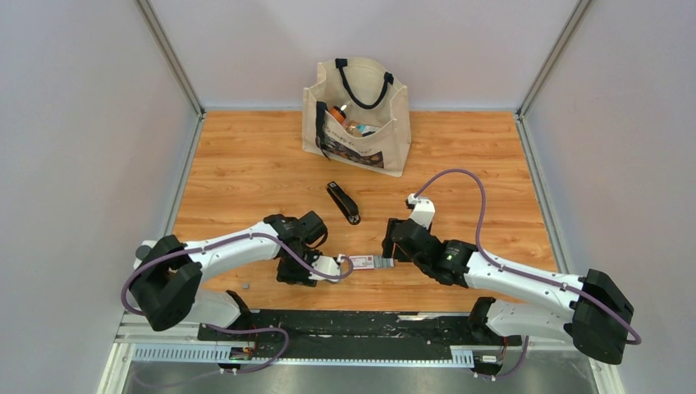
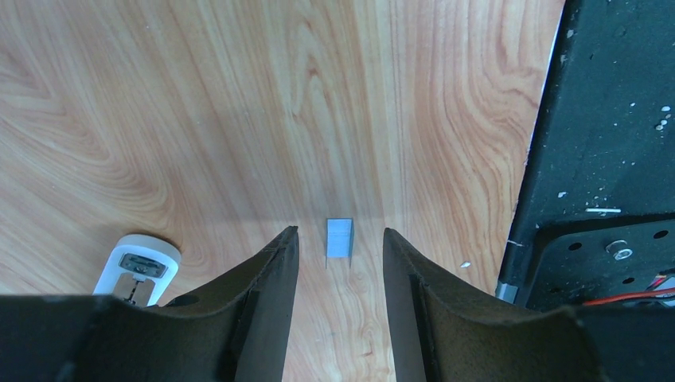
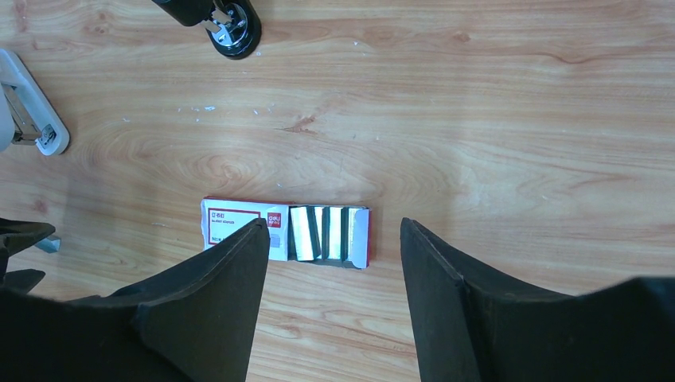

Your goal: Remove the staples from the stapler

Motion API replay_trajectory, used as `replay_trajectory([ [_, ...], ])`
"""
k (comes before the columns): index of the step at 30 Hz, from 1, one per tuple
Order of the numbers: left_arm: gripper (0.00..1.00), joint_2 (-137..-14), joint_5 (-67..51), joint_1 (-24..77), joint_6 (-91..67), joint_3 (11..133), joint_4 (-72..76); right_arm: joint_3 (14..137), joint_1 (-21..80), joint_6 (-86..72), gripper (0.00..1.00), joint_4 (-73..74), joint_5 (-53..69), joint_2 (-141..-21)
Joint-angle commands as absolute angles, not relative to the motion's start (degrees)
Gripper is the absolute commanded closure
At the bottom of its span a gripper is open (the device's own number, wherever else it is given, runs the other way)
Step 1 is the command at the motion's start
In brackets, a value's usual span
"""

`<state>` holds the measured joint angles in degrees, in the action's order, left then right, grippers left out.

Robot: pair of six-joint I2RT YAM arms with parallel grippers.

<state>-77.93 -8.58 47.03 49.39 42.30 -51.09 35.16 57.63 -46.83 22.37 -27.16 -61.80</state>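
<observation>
The black stapler [image 1: 343,202] lies shut on the wooden table, apart from both grippers. Its rounded end shows at the top of the right wrist view [image 3: 232,28]. A short grey strip of staples [image 2: 339,238] lies on the wood just ahead of my left gripper's tips, touching neither finger. My left gripper [image 2: 341,230] is open and empty, low over the table [image 1: 314,279]. My right gripper [image 3: 334,223] [image 1: 390,246] is open and empty, hovering over the open end of the red-and-white box [image 3: 282,233], right of the left gripper.
The red-and-white box [image 1: 364,263] holds silver staple strips [image 3: 326,233]. A white stapler lies left of it, beside my left fingers [image 2: 137,269]. A canvas bag [image 1: 357,115] stands at the back. A small grey bit [image 1: 246,285] lies near the black base rail [image 2: 605,119].
</observation>
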Motion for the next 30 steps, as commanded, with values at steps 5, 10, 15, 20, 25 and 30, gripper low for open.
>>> replay_trajectory([
  [5,0.48,-78.31,-6.68,48.87,48.87,41.13,-50.71,35.77,57.92,-46.85,0.36,21.09,-29.36,-60.56],
  [10,0.49,-78.92,-2.47,49.04,47.64,40.17,-48.52,35.95,57.92,-46.67,0.36,21.27,-29.44,-60.38],
  [15,0.51,-79.63,-1.32,49.22,46.76,39.9,-46.85,36.21,57.92,-46.67,0.37,21.18,-29.36,-60.64],
  [20,0.54,-80.16,-0.97,50.27,45.62,40.17,-46.76,36.56,57.92,-46.67,0.39,21.18,-29.27,-60.73],
  [25,0.59,-80.33,-0.27,50.71,45.44,39.29,-46.5,36.47,57.92,-46.58,0.42,21.18,-29.01,-60.91],
  [30,0.64,-80.42,-0.09,51.15,44.91,38.67,-46.67,36.21,57.92,-46.5,0.45,20.74,-28.74,-60.91],
])
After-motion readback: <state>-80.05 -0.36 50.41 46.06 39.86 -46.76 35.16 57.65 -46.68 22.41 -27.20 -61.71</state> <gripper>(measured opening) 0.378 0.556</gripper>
